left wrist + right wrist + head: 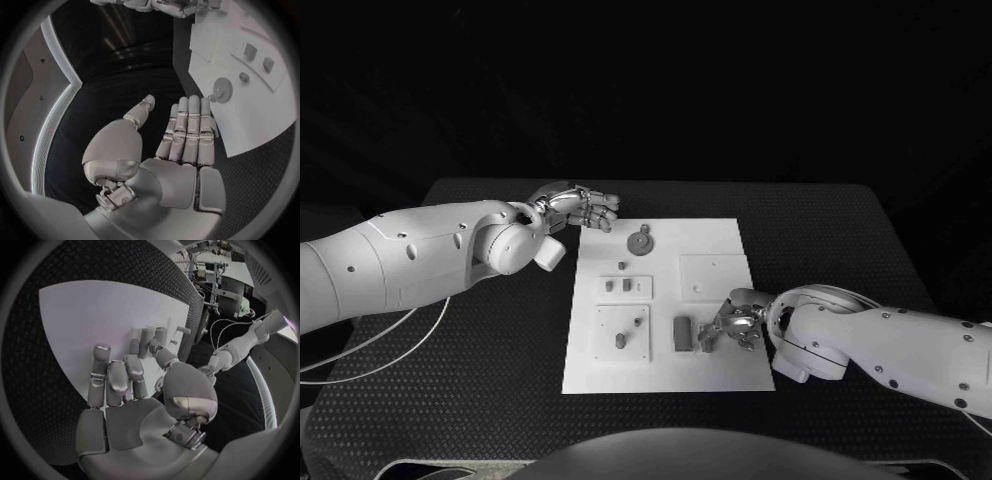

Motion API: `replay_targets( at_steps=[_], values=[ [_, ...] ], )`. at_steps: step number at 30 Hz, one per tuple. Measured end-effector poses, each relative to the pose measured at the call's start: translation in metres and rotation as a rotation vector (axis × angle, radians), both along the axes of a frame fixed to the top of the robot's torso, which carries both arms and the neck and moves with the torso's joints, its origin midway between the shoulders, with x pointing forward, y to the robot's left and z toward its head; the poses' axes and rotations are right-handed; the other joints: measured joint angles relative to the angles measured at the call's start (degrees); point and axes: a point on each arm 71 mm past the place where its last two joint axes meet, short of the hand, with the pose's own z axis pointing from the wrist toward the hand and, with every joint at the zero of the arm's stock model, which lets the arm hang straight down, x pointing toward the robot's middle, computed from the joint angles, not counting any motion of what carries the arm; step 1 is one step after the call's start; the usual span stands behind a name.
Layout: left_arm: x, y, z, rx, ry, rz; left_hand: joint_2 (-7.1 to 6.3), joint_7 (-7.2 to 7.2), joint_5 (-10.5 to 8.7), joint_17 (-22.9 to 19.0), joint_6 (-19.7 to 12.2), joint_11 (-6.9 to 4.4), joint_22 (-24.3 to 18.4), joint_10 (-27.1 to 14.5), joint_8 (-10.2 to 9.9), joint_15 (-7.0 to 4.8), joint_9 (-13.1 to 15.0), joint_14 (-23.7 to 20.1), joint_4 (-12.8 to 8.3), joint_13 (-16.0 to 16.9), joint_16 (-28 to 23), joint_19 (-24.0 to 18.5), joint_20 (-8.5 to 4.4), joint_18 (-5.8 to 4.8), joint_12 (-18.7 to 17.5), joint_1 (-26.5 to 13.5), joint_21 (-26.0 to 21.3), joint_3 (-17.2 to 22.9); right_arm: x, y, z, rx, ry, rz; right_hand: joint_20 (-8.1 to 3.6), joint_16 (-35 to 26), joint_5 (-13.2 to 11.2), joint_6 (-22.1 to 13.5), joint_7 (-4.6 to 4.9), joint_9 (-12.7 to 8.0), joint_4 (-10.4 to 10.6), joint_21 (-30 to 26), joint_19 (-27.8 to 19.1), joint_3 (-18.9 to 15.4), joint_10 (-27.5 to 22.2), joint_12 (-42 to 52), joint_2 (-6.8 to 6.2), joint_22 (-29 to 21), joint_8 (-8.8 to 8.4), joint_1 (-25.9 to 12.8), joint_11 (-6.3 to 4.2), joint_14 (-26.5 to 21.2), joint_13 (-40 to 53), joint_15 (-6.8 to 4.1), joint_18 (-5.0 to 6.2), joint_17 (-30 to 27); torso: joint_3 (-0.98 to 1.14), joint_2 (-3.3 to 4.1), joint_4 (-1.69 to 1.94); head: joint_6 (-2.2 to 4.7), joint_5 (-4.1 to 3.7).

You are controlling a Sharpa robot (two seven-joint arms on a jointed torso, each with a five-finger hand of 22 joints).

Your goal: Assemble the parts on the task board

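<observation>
My head camera looks down from above; both wrist cameras sit close behind my palms, sharing the task board (pixel 711 255).

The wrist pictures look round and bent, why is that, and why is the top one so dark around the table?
Both wrist views are fisheye circles in dark frames, so the task board edges curve; in the head view, light falls on the board and arms while the room behind the table stays black.
</observation>
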Motion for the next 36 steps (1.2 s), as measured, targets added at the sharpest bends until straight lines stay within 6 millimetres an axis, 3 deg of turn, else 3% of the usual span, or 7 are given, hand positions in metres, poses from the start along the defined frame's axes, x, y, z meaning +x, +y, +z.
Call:
replay_targets(
  at_steps=[7,12,14,19,31,36],
  values=[
    [0.0,0.0001,0.0,0.0,0.0,0.0,0.0,0.0,0.0,0.0,0.0,0.0,0.0,0.0,0.0,0.0,0.0,0.0,0.0,0.0,-0.22,-0.21,0.21,0.0,0.0,0.0,0.0,0.0,0.0007,0.0005,0.0,-0.003,0.003,0.002,0.0,0.0,0.0,0.04,-0.04,-0.01,0.17,0.0,0.0,-0.17,-0.34,-0.35,-1.2,0.0,-0.06,-1.19,0.08,-0.06,-0.48,0.05,0.0,-0.36,0.0,0.0,0.0,-0.07,0.04],
    [0.0,0.0001,-0.0001,0.001,0.001,0.0,0.0,0.0,0.0,-0.01,0.0,0.0,0.0,0.0,0.0,0.0,0.0,0.0,0.0,0.0,-0.22,-0.21,0.21,0.0,0.0,0.0,0.0,0.0,0.001,0.0003,-0.0002,-0.004,0.003,0.001,0.0,0.0,0.0,-0.1,0.1,-0.05,0.33,0.0,0.0,-0.96,-0.63,-0.62,-2.77,-0.01,-0.32,-2.77,0.21,-0.07,-0.65,0.06,0.0,-0.51,0.01,0.0,0.0,-0.15,0.04],
    [0.0001,0.0002,-0.0001,0.001,0.001,0.0,0.0,0.0,0.0,-0.01,0.0,0.0,0.0,0.0,0.0,0.0,0.0,0.0,0.0,0.0,-0.22,-0.21,0.21,0.0,0.0,0.0,0.0,0.0,0.0008,-0.0001,-0.001,-0.007,0.004,-0.001,0.0,0.0,0.0,-0.2,0.18,-1.14,0.56,0.0,0.0,-1.2,-0.63,-0.76,-3.51,-0.01,-0.84,-3.51,0.2,-0.11,-0.71,0.06,0.0,-0.64,0.02,0.0,0.0,-0.16,0.04],
    [0.0001,0.0001,-0.0001,0.001,0.001,0.0,0.0,0.0,0.0,-0.01,0.0,0.0,0.0,0.0,0.0,0.0,-0.05,0.0,0.04,-0.05,-0.22,-0.21,0.21,0.0,0.0,0.0,0.0,0.04,0.0004,0.0002,-0.0016,-0.009,0.002,0.0,0.01,0.0,0.0,-0.24,0.15,-0.59,0.57,0.0,-0.01,-1.2,-1.04,-1.07,-4.69,-0.01,-0.46,-4.69,0.21,-0.36,-0.91,-0.04,0.01,-0.8,0.02,0.0,0.01,-0.16,0.04],
    [0.0,0.0003,-0.0001,0.001,0.001,0.001,0.0,0.0,0.0,0.04,0.0,0.0,0.0,0.0,0.0,0.0,-0.05,0.0,0.15,-0.04,-0.22,-0.21,0.21,0.0,0.0,0.0,0.0,0.15,0.0006,0.0001,-0.0012,-0.012,-0.011,0.005,0.09,0.0,0.0,-0.44,0.31,-0.61,0.73,-0.23,-0.09,-1.03,-1.04,-1.07,-5.56,-0.02,-0.47,-4.42,0.21,-0.47,-1.02,0.01,0.03,-0.99,0.01,0.0,0.01,-0.15,0.07],
    [0.0001,0.0003,-0.0001,0.002,0.001,0.001,0.0,0.0,0.0,0.03,0.0,0.0,0.0,0.0,0.0,0.0,-0.05,0.0,0.15,-0.04,-0.22,-0.21,0.21,0.0,0.0,0.0,0.0,0.16,0.0004,-0.0006,-0.0005,-0.009,-0.018,0.014,0.07,0.0,0.0,-0.5,0.25,-0.64,-0.1,-0.23,-0.06,0.03,-1.04,-1.07,-7.2,-0.02,-0.48,-2.78,0.21,-0.57,-1.04,-0.04,0.06,-1.19,0.02,0.0,0.02,-0.15,0.08]
  ],
)
